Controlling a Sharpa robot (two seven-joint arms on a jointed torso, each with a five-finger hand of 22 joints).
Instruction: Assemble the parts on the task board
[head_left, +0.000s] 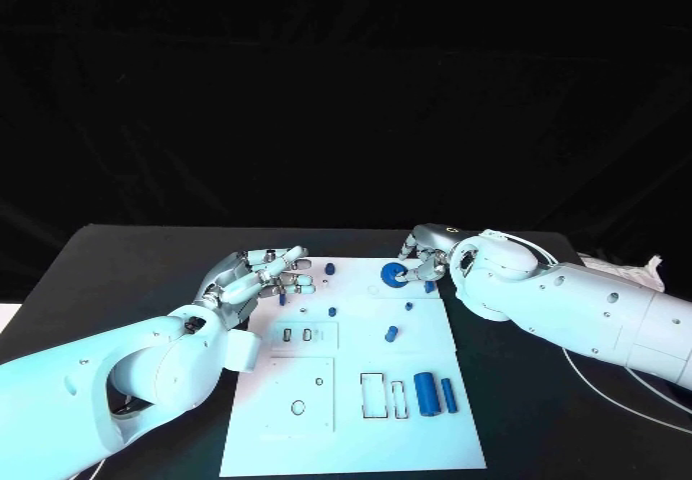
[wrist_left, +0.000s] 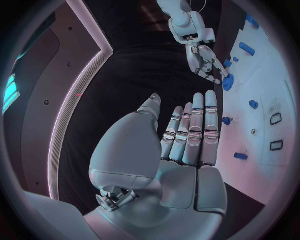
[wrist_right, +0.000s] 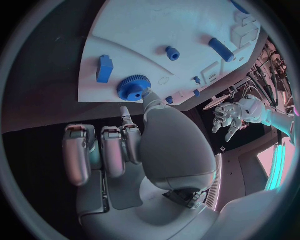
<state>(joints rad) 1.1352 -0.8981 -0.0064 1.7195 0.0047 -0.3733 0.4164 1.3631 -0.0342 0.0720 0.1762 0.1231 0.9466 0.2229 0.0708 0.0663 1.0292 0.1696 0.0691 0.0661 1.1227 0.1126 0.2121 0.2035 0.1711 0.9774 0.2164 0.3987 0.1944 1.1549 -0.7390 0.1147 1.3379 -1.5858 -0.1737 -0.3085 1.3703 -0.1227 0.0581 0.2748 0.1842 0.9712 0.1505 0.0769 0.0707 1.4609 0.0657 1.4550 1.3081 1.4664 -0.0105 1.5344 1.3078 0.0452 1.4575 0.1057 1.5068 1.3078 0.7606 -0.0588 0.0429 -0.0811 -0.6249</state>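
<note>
right hand (head_left: 427, 256), upper centre of the frame, reaches for a blue gear (head_left: 392, 273) at the board's (head_left: 361, 440) top edge. left hand (head_left: 260, 278), left of centre, fingers (wrist_left: 195, 131) straight and together, holds nothing; blue parts (head_left: 436, 392) lie lower right.

Black table (head_left: 130, 270) under a dark backdrop (head_left: 346, 110) from 9 to 3 o'clock, crumpled white cloth (head_left: 627, 268) at 3 o'clock

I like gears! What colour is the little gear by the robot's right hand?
Blue. The gear shows best in the right wrist view.
</note>
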